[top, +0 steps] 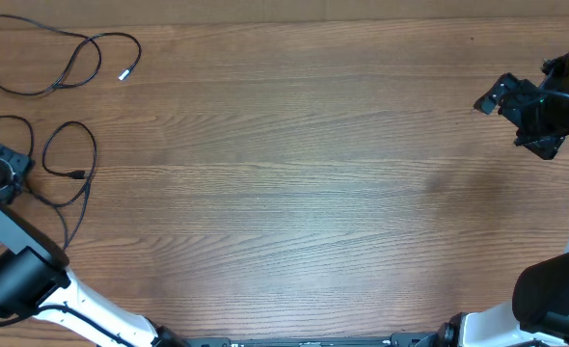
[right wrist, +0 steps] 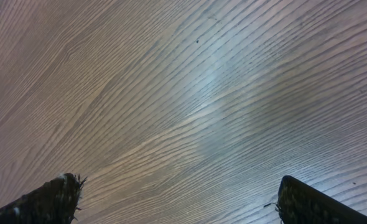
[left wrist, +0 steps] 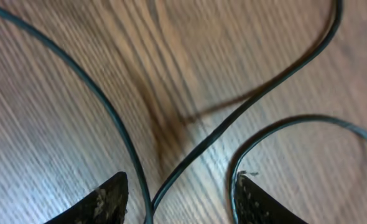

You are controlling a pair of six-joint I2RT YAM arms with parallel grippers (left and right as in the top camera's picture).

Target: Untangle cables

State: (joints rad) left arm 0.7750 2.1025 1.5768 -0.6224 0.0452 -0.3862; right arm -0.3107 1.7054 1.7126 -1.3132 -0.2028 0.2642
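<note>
At the far left of the table (top: 294,173), the cables (top: 72,122) are laid out as two loose loops, apart. The upper loop's silvery-white tip (top: 123,75) is plainly seen, but its left edge is cut off. The lower loop is partly hidden by the left gripper (left wrist: 181,180), whose fingers are held apart and unclamped, with blurred strands (left wrist: 258,93) lying between them. Whether these strands cross cannot be made out. At the far right, the right gripper (right wrist: 178,180) is spread wide over bare wood.
</note>
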